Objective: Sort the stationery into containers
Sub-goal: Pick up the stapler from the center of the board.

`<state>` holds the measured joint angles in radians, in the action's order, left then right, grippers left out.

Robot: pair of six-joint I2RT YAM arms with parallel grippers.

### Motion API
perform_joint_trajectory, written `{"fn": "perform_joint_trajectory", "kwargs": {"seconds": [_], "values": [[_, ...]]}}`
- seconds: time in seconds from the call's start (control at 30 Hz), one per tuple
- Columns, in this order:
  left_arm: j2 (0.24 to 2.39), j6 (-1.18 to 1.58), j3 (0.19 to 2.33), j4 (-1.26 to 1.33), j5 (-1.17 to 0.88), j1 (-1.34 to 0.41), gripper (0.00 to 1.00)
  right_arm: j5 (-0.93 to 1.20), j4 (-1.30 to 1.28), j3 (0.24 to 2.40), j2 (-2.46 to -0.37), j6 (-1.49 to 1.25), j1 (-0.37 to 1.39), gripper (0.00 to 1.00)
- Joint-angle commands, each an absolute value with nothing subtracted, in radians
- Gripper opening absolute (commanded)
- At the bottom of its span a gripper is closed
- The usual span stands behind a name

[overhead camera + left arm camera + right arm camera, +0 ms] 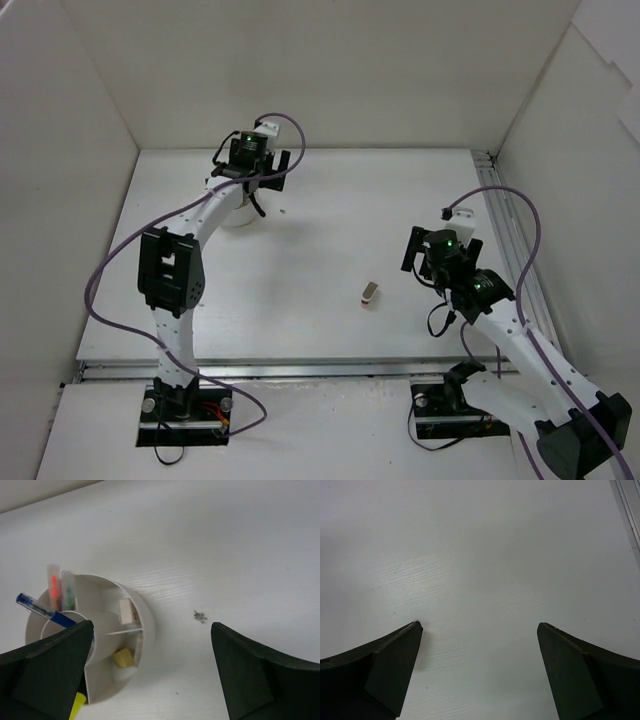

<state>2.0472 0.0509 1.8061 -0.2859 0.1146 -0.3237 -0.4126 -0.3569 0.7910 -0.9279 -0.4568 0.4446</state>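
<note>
Left wrist view showed the left claw [151, 627] spread wide and holding nothing, hovering just above the pot [146, 611] and pointing down at it. One round white pot stood on the bench [330, 220], its top split into compartments. Inside it were one blue pen [42, 611] leaning out over the rim, two clear-capped pens, one with an orange tip [53, 587] and one with a green tip [68, 590], one white eraser [127, 611] and one yellow eraser [123, 657]. A yellow cap [77, 705] peeked out beside the left finger. A reddish mark on the white eraser was too small to read.

In the top view, one more beige eraser [369, 291] lay on the bench, well apart from the pot, to its right and nearer the arm bases. The left arm reached far forward over the pot. The right arm was bent, its right claw [479, 626] farther right of the pot than that eraser, fingers wide apart over bare bench, empty.
</note>
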Motion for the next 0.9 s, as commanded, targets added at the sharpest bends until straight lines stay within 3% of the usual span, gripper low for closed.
{"fn": "perform_joint_trajectory", "kwargs": {"seconds": [0.0, 0.4, 0.87], "values": [[1.872, 0.0, 1.763, -0.224, 0.034, -0.418, 1.0, -0.425, -0.324, 0.787, -0.888, -0.486, 0.436, 0.98], [1.624, 0.159, 1.327, -0.1, -0.34, -0.649, 1.0, -0.373, -0.377, 0.729, -0.917, -0.621, 0.407, 0.98], [1.799, 0.232, 1.345, -0.097, -0.364, -0.905, 1.0, -0.402, -0.508, 0.663, -0.854, -0.63, 0.322, 0.98]]}}
